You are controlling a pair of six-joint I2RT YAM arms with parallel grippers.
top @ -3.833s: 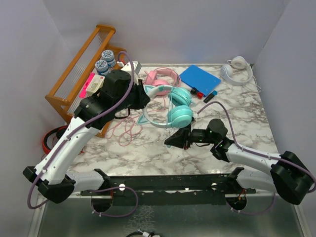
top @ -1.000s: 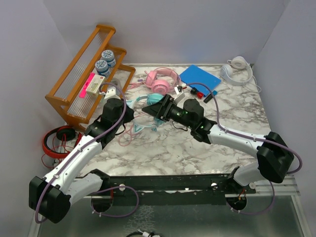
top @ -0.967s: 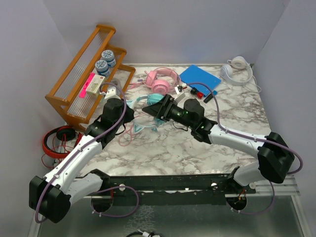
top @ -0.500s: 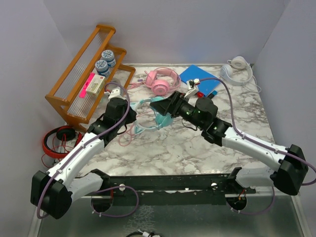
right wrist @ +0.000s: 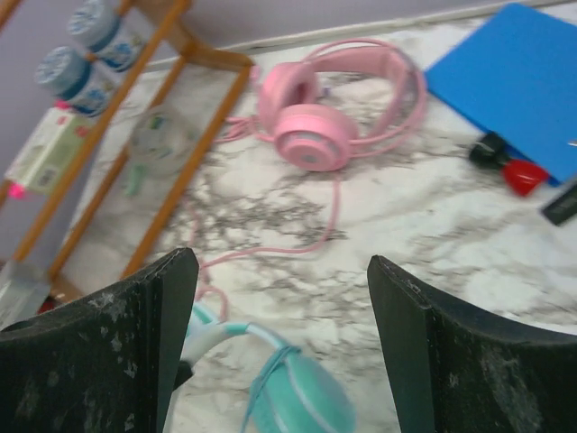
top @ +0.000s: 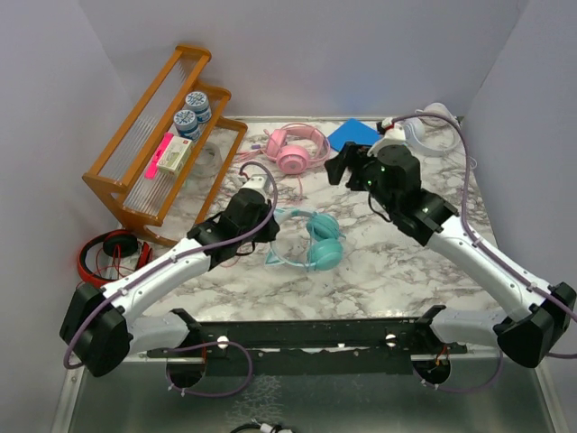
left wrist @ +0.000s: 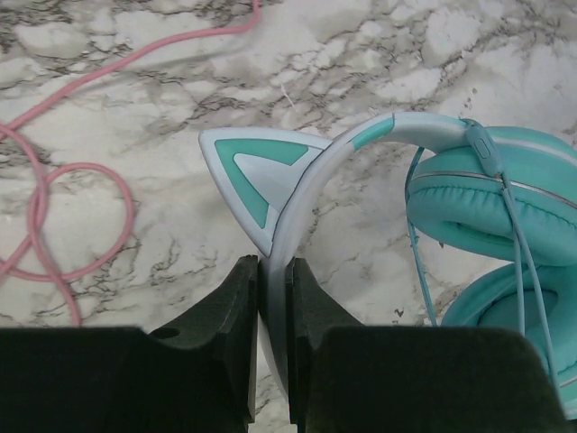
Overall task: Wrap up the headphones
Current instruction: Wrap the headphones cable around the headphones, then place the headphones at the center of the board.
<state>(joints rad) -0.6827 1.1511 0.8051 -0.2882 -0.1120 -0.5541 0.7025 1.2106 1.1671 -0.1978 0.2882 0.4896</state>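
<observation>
Teal plastic sits between the jaws of the left gripper [left wrist: 273, 271]: they are clamped on the thin edge of the cat-ear headband of the teal headphones [left wrist: 487, 207], just below one ear. That pair is held up above the middle of the marble table [top: 388, 262], with its thin teal cord [left wrist: 518, 271] draped loosely over one cup. The right gripper [right wrist: 281, 266] hangs above the far part of the table, jaws wide apart and empty, with the pink headphones [right wrist: 315, 135] lying beyond it.

The pinch is narrow and on a curved band, so a pull or twist could probably swivel the headband or let it slip free. Loops of pink cable [left wrist: 54, 225] lie below the teal pair, and lowering it could tangle the two. The cord is thin enough that wide jaws could miss it.

At the far left, the wooden rack [top: 180, 56] holds two blue-lidded tins [top: 194, 108] and a pale box with a pink label [top: 171, 153]. The white headphones [top: 431, 122] lie in the far right corner.
</observation>
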